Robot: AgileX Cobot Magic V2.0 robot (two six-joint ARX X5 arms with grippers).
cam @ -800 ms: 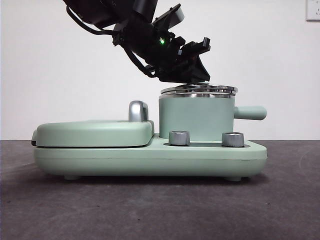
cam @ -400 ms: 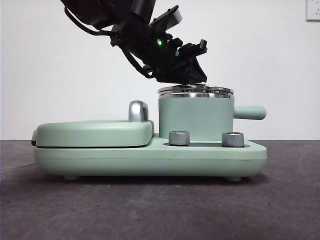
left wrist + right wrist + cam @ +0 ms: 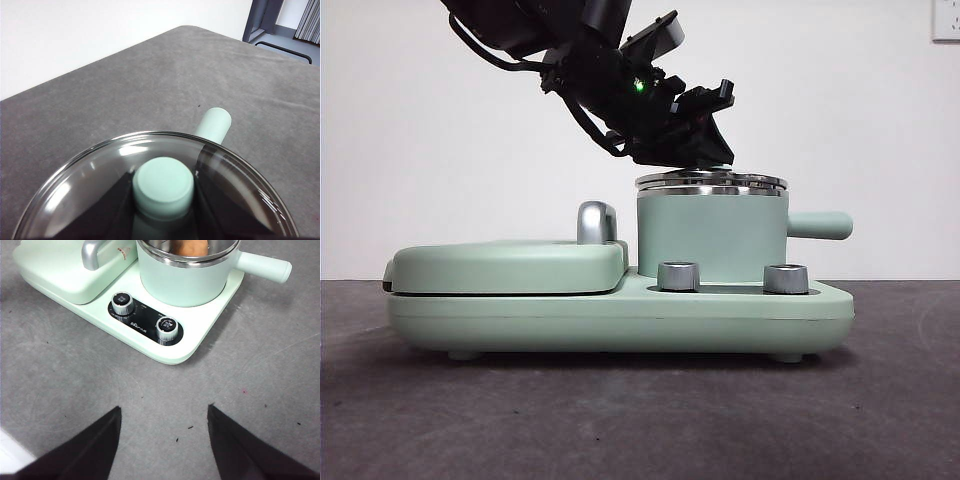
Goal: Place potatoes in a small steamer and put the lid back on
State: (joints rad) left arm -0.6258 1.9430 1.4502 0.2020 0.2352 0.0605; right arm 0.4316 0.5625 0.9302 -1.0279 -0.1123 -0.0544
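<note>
A: Where is the lid [image 3: 712,181]?

B: It lies flat on the steel rim of the steamer [image 3: 712,235], covering the whole mouth. Seen from the left wrist, the glass disc and its shiny edge fill the lower part of the picture, with the green knob [image 3: 163,187] in the middle.

A: And the left gripper [image 3: 163,192]?

B: It comes down at a slant onto the steamer from above. Its two black fingers [image 3: 107,207] are closed onto the knob, one on each side, both touching it.

A: Can you see the potato [image 3: 187,247]?

B: Only from the right wrist: an orange-brown patch inside the steamer, seen through the lid. From the front the steamer wall hides it.

A: What does the steamer stand on?

B: On a long green cooker base [image 3: 620,315] that rests on the grey desk [image 3: 640,420]. Beside the steamer on that base is a flat green cover [image 3: 505,265] with a chrome handle [image 3: 596,222]. Two steel dials [image 3: 679,276] sit on the base in front of the steamer. The steamer's stubby handle [image 3: 820,225] sticks out away from the cover.

A: The right gripper [image 3: 164,440]?

B: It hangs above the desk, well apart from the steamer. Its fingers are spread wide with nothing between them.
</note>
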